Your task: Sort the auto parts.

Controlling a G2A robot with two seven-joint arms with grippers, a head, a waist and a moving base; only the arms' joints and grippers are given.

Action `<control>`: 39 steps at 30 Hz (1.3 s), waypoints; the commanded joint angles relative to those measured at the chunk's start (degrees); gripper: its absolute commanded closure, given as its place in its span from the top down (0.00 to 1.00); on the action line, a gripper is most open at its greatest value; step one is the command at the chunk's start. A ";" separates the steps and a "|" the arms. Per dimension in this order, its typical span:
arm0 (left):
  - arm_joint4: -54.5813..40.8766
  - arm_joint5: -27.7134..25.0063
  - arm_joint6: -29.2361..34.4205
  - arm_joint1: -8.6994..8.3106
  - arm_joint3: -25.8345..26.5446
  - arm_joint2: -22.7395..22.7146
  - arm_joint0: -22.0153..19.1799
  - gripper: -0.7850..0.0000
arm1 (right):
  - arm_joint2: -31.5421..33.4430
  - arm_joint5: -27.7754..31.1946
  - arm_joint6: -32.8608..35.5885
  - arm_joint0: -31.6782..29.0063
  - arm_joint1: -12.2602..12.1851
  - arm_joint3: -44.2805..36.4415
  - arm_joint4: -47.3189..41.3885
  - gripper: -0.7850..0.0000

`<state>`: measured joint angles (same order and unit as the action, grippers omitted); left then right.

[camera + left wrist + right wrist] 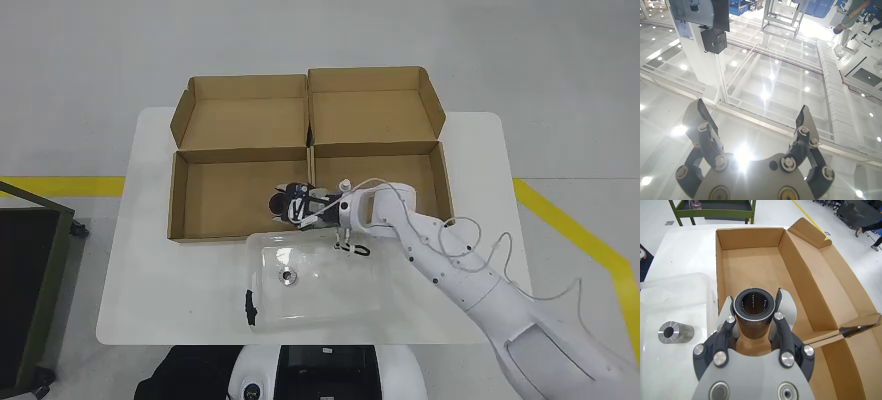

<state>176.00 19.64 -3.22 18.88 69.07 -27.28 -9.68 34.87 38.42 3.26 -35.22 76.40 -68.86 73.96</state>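
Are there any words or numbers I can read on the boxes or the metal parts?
None on the cardboard boxes, the black bearing in the right gripper, or the silver cylinder.
Print on the blue panels in the room: too small and blurred to read.

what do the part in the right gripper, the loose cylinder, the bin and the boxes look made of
Held sleeve: dark metal, possibly plastic-capped; satin body, bright ball rows inside.
Loose cylinder: bare metal, probably steel; shiny machined face, duller side.
Bin: clear plastic, see-through, glossy.
Boxes: brown cardboard, matte, creased flaps.
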 commanded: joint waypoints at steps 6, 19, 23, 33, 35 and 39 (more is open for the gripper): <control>0.00 0.00 0.00 0.00 0.00 0.00 0.00 1.00 | -1.05 0.45 -0.45 1.49 1.44 3.50 0.42 0.20; 0.00 0.00 0.00 0.00 0.00 0.00 0.00 1.00 | -2.26 1.04 -1.24 3.06 3.76 8.39 1.28 0.44; 0.00 0.00 0.00 0.00 0.00 0.00 0.00 1.00 | -2.08 0.67 -1.31 3.42 4.17 9.34 2.00 0.96; 0.00 0.00 0.00 0.00 0.00 0.00 0.00 1.00 | 1.99 -0.66 -3.53 3.57 3.76 6.50 2.14 1.00; 0.00 0.00 0.00 0.00 0.00 0.00 0.00 1.00 | 3.41 -0.53 -3.70 3.41 3.33 4.70 2.39 1.00; 0.00 0.00 0.00 0.00 0.00 0.00 0.00 1.00 | 6.50 0.56 -2.87 1.92 2.13 -0.68 3.12 1.00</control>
<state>176.00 19.64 -3.22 18.88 69.07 -27.28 -9.68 40.65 38.64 0.09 -32.93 78.82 -68.10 76.86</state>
